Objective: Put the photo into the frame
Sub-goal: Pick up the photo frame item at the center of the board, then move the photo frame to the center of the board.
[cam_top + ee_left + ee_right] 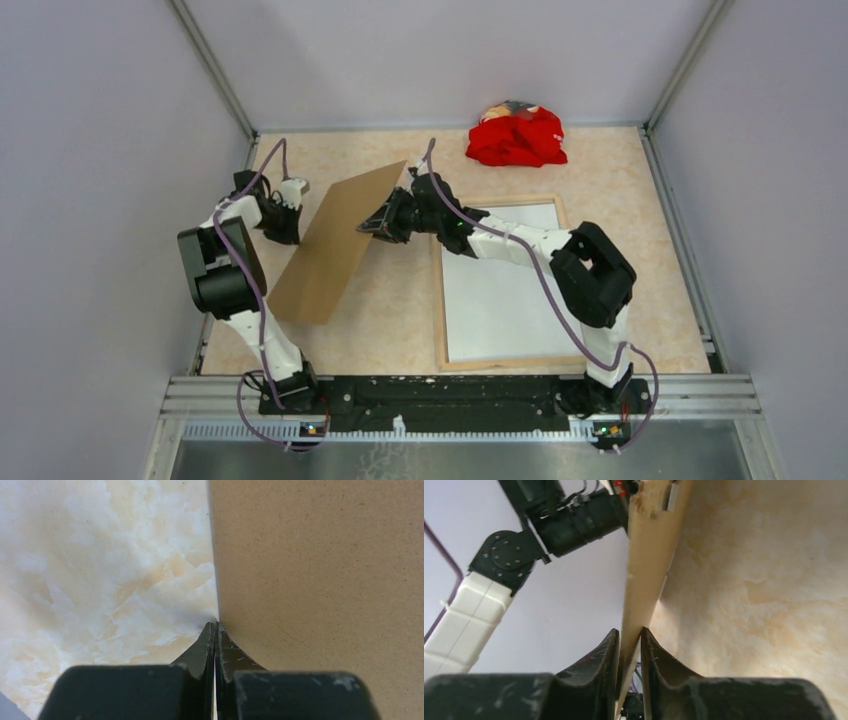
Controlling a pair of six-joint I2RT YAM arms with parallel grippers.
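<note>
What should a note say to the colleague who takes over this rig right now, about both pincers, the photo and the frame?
Left pincer: shut empty beside one edge of the plain brown rectangular backing board, held up tilted.
Right pincer: shut on the opposite edge of that board.
Thin-railed light wooden rectangular frame: flat on the table at right, back up.
White rectangular sheet inside it, apparently the photo face down: this step looks done.
Left: probably lay the board over it.
</note>
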